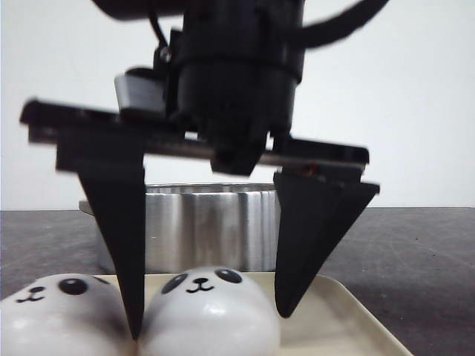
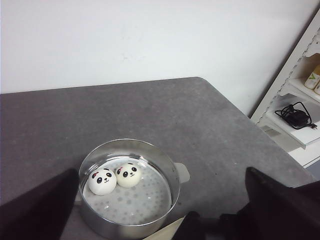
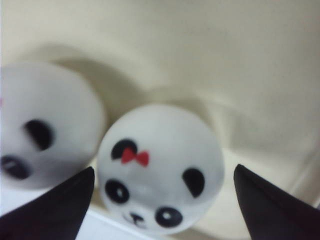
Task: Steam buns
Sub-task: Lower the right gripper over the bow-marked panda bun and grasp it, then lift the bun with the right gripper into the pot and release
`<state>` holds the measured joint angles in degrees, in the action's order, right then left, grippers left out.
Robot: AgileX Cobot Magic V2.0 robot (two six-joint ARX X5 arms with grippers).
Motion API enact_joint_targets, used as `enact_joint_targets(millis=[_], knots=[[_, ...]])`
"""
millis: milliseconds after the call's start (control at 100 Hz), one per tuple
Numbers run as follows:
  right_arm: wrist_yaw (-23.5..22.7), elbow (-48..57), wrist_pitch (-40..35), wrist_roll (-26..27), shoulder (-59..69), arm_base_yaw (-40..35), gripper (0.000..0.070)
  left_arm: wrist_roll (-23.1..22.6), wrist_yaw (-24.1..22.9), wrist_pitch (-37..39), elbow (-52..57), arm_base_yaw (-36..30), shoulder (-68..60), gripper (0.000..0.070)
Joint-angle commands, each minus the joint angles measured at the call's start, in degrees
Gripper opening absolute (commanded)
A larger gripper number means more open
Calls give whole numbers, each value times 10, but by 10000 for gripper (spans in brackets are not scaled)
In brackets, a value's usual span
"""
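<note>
A dark grey bench (image 2: 165, 115) stands against a plain white wall. On it sits a round stainless steel steamer pot (image 2: 129, 187) with a small side handle and a perforated base. Two panda-face buns (image 2: 115, 177) lie side by side inside the pot, touching or nearly touching, faces up.

In the front view, a cream tray (image 1: 349, 319) lies in front of the pot and carries two more buns close together. The right gripper (image 1: 209, 322) hangs over the tray with its jaws spread wide around one bun (image 1: 208, 311). One black finger reaches down into the gap between the two buns; the other ends just beside the far flank of the straddled one. Whether either finger touches it cannot be told. The second tray bun (image 1: 56, 315) sits just outside the jaws.

The right wrist view shows the straddled bun bears a small red bow beside one ear patch.

The left gripper (image 2: 165, 220) is high above the pot, its jaws wide and empty.

At the side, a white shelf unit (image 2: 295, 115) holds a coiled black cable (image 2: 296, 115). No brand names or writing can be read anywhere.
</note>
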<state>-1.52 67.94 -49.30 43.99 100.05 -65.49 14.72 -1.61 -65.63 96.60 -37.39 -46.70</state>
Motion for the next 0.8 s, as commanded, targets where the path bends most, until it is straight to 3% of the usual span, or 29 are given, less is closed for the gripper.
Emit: enact_joint_targets(millis=[0, 90, 180, 230, 290, 300, 570, 790], knots=[[3, 6, 2, 4, 17, -2, 537, -3, -1, 5, 10, -4, -5, 673], [3, 6, 5, 2, 22, 5, 499, -3, -1, 5, 10, -4, -5, 673], [-3, 6, 9, -1, 22, 8, 367, -4, -1, 5, 10, -4, -5, 673], [-5, 6, 9, -6, 22, 8, 245, -4, -1, 5, 10, -4, -5, 673], [-6, 6, 8, -20, 22, 7, 7, -4, -1, 5, 10, -4, -5, 673], [-6, 6, 9, -23, 22, 7, 0, -4, -1, 5, 10, -4, -5, 673], [42, 35, -13, -43, -17, -19, 14, -4, -1, 5, 10, -4, -5, 673], [94, 201, -96, -89, -95, -34, 11, -4, -1, 13, 10, -4, -5, 673]])
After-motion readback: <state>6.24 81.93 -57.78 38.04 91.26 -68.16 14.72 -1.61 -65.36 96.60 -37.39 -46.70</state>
